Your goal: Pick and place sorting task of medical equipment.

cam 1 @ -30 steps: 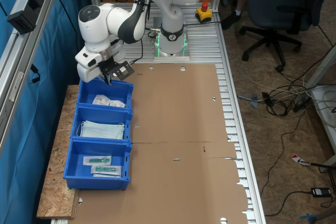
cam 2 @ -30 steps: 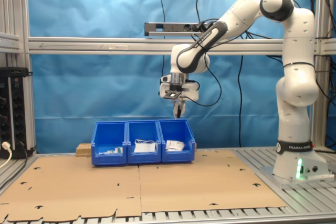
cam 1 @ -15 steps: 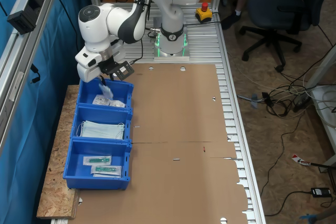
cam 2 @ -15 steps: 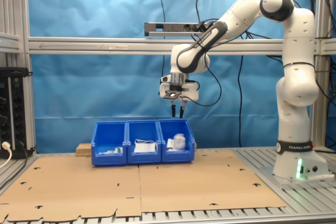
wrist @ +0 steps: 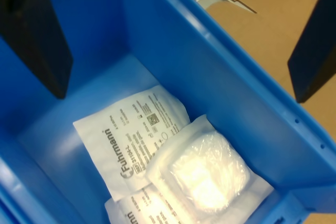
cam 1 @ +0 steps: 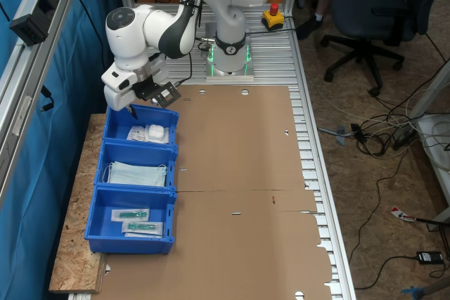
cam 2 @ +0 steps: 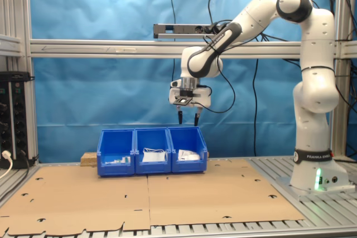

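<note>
The end effector (cam 2: 187, 120) hangs above the row of three blue bins, its two dark fingers (wrist: 38, 30) spread wide with nothing between them. In the second exterior view it sits in the middle of the frame, directly over the bin at the row's right end (cam 2: 188, 164); in the first exterior view it is in the upper left of the frame (cam 1: 132, 109), over the topmost bin (cam 1: 165, 115).

The medical equipment (wrist: 202, 167), a white sealed packet with a padded, puffy centre, lies on the floor of that bin, well below the end effector and apart from it. In the wrist view it rests between the two fingers' lines, overlapping flat white printed packets (wrist: 126, 145) beneath it. In the first exterior view it shows as a small white shape (cam 1: 155, 132) beside another white packet.

The middle bin holds pale blue face masks (cam 1: 137, 173); the lowest bin in the first exterior view holds clear packets with green sticks (cam 1: 131, 213). Brown cardboard (cam 1: 239, 173) covers the worktop beside the bins.
</note>
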Controlling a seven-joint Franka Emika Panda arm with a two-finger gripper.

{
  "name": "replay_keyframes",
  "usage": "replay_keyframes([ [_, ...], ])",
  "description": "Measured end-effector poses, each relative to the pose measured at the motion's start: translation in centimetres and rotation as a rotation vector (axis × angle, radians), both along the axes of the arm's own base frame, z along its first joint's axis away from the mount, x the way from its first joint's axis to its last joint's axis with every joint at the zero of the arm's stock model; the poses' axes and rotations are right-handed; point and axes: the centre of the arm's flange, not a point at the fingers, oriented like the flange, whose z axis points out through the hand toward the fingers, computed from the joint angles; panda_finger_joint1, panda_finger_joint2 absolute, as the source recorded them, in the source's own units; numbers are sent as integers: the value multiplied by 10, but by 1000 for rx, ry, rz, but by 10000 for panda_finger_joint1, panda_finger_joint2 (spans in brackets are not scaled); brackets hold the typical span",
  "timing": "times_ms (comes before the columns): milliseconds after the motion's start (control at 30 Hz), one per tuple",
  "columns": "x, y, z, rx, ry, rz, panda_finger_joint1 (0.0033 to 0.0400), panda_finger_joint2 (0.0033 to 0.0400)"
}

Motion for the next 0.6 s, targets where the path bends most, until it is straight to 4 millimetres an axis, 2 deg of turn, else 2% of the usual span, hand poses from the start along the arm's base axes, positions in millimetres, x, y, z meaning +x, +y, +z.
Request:
replay_keyframes([
  [67, 2, 3, 1, 0, -2, 7, 361, 361],
  [100, 4, 5, 1, 0, -3, 12, 392, 392],
  [200, 9, 13, 5, -2, -11, 31, 392, 392],
  [300, 19, 29, 15, -2, -29, 70, 398, 398],
  [433, 29, 56, 32, 8, -41, 129, 399, 399],
  [600, 40, 102, 59, 21, -49, 228, 399, 399],
])
